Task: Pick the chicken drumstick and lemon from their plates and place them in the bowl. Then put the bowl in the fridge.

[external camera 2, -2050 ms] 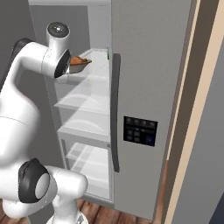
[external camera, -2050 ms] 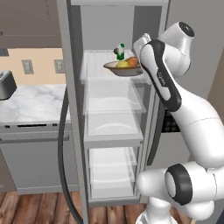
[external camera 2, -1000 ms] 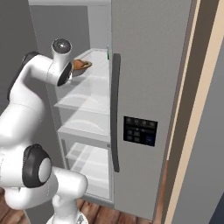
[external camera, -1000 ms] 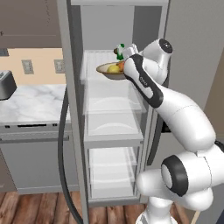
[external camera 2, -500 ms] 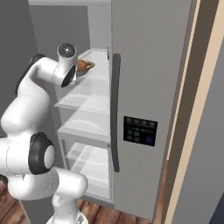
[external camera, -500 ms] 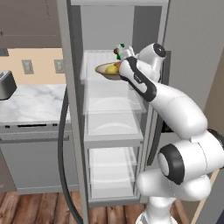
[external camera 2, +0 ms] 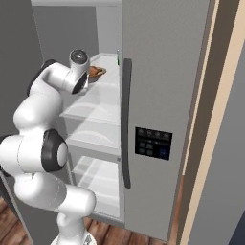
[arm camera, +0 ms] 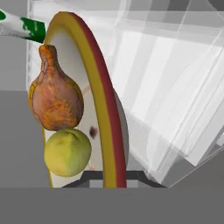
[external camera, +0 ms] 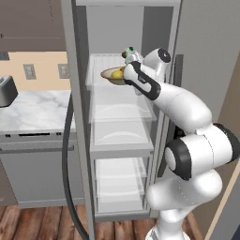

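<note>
Hand view shows the gripper (arm camera: 108, 174) pinched shut on the bowl (arm camera: 104, 109) rim, so the drumstick (arm camera: 56, 99) and lemon (arm camera: 67, 152) ride inside together. Left base view puts the bowl at the fridge (external camera: 123, 123) top shelf level, carried in for placement.

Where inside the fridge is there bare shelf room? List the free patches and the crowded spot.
Free: the middle shelf and the lower shelf of the fridge, both bare between the side walls. Crowded: the top shelf level, where the gripper holds the bowl with the chicken drumstick and lemon.
</note>
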Robot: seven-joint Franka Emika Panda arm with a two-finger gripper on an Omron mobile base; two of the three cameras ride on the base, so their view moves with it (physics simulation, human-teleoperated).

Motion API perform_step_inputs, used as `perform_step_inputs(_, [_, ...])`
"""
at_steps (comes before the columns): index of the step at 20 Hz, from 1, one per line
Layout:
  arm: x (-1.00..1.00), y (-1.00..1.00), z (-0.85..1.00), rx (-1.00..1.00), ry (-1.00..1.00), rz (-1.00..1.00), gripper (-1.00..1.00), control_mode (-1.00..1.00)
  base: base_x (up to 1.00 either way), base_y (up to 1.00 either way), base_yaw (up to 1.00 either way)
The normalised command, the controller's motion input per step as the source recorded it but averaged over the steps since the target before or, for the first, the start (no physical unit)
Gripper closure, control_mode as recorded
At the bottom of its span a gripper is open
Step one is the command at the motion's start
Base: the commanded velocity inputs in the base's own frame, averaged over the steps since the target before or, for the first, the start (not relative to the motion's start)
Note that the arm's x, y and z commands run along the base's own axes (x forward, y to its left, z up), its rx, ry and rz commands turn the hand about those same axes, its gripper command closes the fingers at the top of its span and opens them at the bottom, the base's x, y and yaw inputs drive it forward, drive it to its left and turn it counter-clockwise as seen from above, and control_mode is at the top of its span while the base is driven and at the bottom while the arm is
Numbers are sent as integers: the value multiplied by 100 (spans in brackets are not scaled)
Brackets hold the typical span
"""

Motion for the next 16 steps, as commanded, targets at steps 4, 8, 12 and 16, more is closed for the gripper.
perform_step_inputs(4, [45,0,-11,0,0,0,100,-100,0,0,0])
perform_step_inputs(8, [44,0,-9,0,0,0,100,-100,0,0,0])
perform_step_inputs(12, [44,0,-8,0,0,0,100,-100,0,0,0])
perform_step_inputs(16, [38,0,-7,0,0,0,100,-100,0,0,0])
